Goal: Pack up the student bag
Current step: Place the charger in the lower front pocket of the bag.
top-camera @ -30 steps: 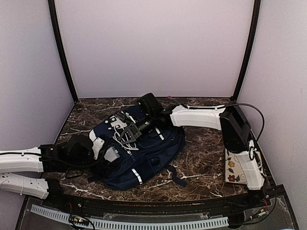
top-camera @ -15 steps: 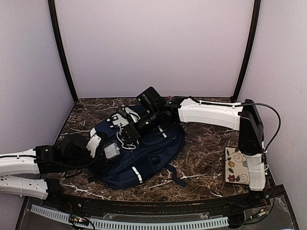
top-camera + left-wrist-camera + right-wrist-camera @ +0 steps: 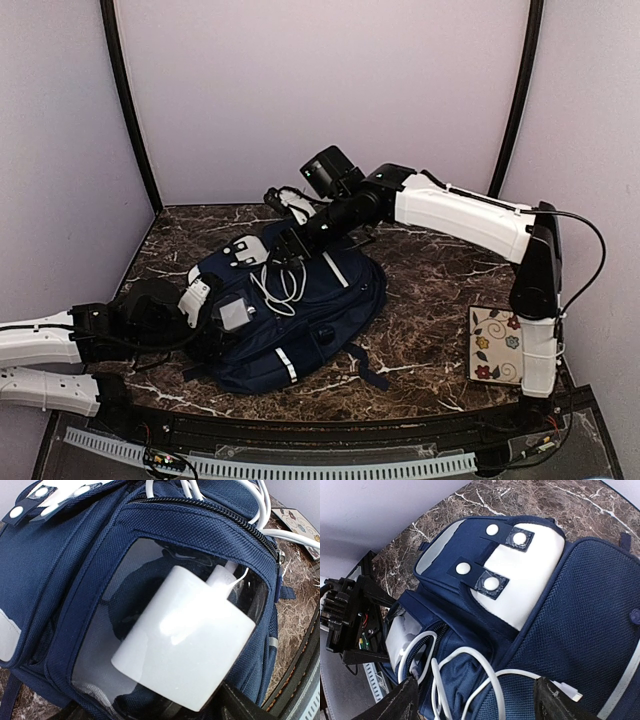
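Observation:
The student bag (image 3: 300, 320), navy with a pale patch (image 3: 520, 580) and snap tabs, lies flat in the middle of the table. A white charger block (image 3: 185, 650) sits inside its clear-window front pocket. The block's white cable (image 3: 470, 670) trails out of the zip and lies in loose loops on the bag. My right gripper (image 3: 288, 215) hangs open above the bag's far end, both fingertips (image 3: 402, 702) apart over the cable and holding nothing. My left gripper (image 3: 205, 305) is low at the bag's left side by the pocket, jaws wide; both dark fingers show.
A flower-patterned card (image 3: 497, 345) lies on the marble table (image 3: 430, 290) at the right, by the right arm's base. Purple walls and black corner posts close in the back and sides. A black rail (image 3: 300, 440) runs along the near edge.
My right gripper opened, let go of the white cable onto the bag, and rose up and back. The left arm stayed by the pocket.

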Controlling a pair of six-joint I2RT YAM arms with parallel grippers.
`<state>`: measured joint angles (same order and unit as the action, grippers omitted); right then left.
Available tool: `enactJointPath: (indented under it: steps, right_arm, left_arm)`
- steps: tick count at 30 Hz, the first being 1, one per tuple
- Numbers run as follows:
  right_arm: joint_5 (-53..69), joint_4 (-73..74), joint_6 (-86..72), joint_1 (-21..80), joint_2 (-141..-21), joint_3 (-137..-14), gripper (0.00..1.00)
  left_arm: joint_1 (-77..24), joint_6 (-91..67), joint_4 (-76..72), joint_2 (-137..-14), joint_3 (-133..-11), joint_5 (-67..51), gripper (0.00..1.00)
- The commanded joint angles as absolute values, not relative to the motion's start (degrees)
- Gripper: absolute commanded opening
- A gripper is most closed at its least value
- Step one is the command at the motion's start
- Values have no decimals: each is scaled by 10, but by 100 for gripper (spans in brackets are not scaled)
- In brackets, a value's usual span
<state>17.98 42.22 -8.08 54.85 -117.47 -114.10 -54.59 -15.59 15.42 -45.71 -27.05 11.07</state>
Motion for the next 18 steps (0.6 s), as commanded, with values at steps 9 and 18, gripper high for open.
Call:
enactJointPath:
  steps: [9,18]
  right_arm:
    - [153,358,-179,598,-1133,-1077,84]
    - [103,362,-188,628,-1170,-1093,40]
  left_arm:
    - [-542,-123,103,-455,-300,117,80]
    - [-542,-111,126,-468,-336,125,74]
